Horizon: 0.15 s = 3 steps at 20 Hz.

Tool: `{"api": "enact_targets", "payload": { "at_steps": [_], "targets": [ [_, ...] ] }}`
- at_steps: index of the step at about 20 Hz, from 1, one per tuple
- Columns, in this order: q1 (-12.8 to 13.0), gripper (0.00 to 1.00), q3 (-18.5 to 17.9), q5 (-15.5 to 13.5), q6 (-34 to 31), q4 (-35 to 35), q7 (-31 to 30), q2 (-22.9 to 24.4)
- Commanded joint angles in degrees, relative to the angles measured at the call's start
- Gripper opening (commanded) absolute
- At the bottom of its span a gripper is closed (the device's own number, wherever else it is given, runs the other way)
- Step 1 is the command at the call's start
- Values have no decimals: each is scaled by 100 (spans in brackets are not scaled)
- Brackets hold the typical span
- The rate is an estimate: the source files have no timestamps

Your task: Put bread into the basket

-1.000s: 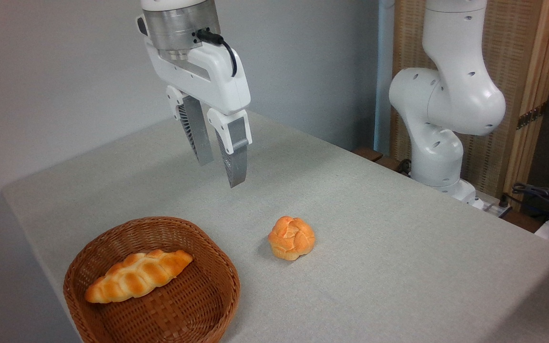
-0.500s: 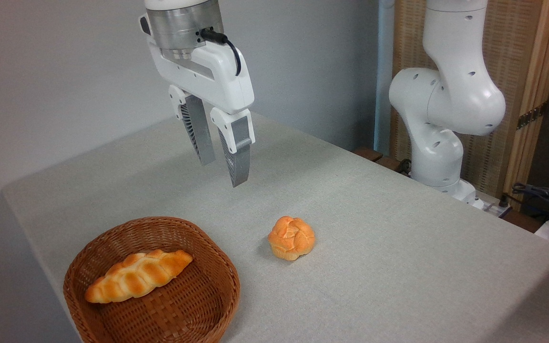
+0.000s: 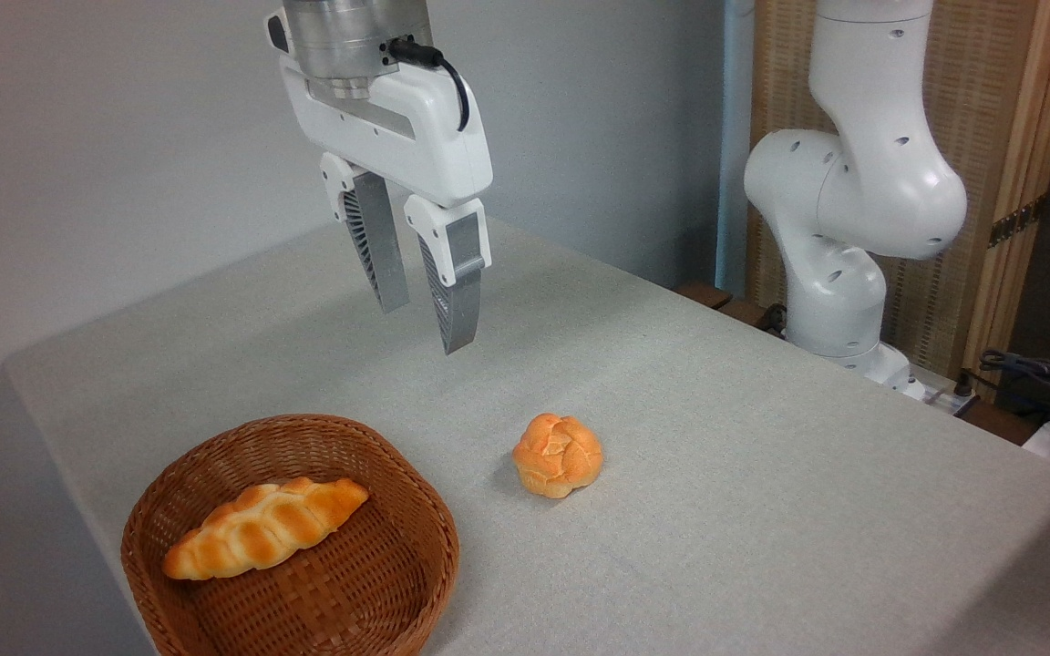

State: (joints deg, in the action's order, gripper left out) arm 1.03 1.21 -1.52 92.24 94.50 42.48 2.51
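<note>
I work in what looks like a robotics lab, not a kitchen. My white arm (image 3: 853,191) is bolted beside a plain tabletop (image 3: 762,474) under grey cloth, against a bare grey wall (image 3: 124,137). A wood-framed woven screen (image 3: 1008,137) stands behind my base, and loose cables (image 3: 1035,374) with equipment crowd the right edge.
</note>
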Motion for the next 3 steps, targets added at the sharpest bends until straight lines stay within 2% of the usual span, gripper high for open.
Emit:
{"api": "enact_targets", "payload": {
  "at_steps": [1, 3],
  "targets": [
    [134, 100, -147, -59, 22, -10, 94, 39],
    [125, 100, -147, -50, 22, -10, 94, 39]
  ]
}}
